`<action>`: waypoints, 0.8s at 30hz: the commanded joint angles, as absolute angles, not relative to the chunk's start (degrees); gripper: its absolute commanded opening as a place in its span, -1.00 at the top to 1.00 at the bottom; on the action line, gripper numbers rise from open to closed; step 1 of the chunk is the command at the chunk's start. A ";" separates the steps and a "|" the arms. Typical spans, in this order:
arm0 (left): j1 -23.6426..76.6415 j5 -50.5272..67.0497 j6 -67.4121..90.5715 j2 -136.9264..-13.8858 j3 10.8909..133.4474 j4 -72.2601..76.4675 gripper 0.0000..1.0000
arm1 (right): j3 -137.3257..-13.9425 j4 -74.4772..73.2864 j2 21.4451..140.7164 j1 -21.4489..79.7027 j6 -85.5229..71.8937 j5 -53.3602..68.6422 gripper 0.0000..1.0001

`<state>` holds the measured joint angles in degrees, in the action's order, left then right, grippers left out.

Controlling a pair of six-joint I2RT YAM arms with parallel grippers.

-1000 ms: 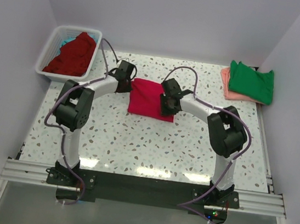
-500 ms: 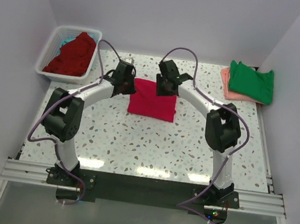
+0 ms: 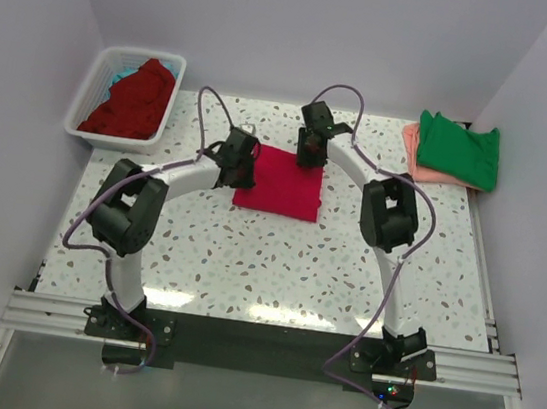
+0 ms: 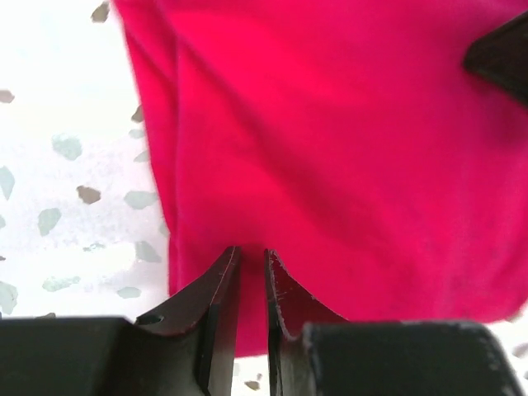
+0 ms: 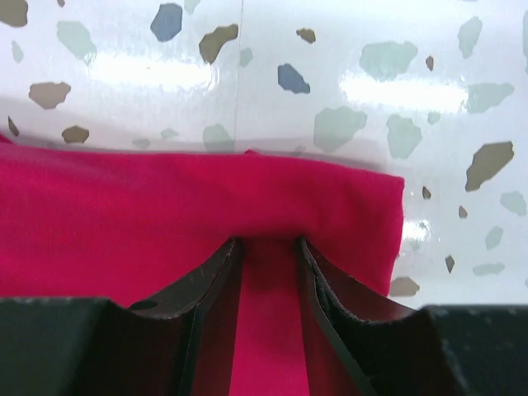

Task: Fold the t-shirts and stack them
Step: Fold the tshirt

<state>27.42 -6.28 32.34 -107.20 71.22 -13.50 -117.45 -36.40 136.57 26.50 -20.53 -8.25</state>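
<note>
A bright crimson-pink t-shirt (image 3: 278, 187) lies folded into a rectangle at the middle of the table. My left gripper (image 3: 244, 167) hangs over its left edge; in the left wrist view its jaws (image 4: 252, 252) stand a narrow slit apart above the cloth (image 4: 330, 140), holding nothing. At the shirt's far edge, my right gripper (image 3: 310, 155) points down. Its fingers (image 5: 268, 241) are open wider over the cloth (image 5: 124, 214), just short of the folded edge. A green t-shirt (image 3: 459, 148) lies folded on a salmon-pink one (image 3: 411, 154) at the back right.
A white slatted basket (image 3: 87, 104) at the back left holds a crumpled dark red t-shirt (image 3: 131, 100) with a bit of teal cloth (image 3: 121, 74) under it. White walls close in the speckled table (image 3: 276, 265) on three sides.
The right gripper has moved from the shirt's right side to its far edge. The left gripper shifted onto the left edge. Both jaws have opened a little. The shirt has stayed put.
</note>
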 commanded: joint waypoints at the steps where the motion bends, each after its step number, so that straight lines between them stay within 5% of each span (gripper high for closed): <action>1: 28.04 -11.68 31.90 -109.60 68.73 -15.11 0.56 | -123.30 -36.74 139.56 24.96 -20.65 -7.91 0.27; 17: 29.53 -16.34 32.61 -108.73 63.98 -20.57 0.60 | -125.51 -35.78 139.05 21.71 -19.87 -9.49 0.27; 24: 29.44 -18.98 30.68 -100.20 65.12 -15.83 0.53 | -121.38 -34.63 131.75 21.09 -19.16 -9.93 -0.04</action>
<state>29.41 -15.75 32.23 -106.08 65.58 -14.44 -122.10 -35.83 139.20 21.78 -20.45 -8.14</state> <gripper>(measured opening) 0.216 0.498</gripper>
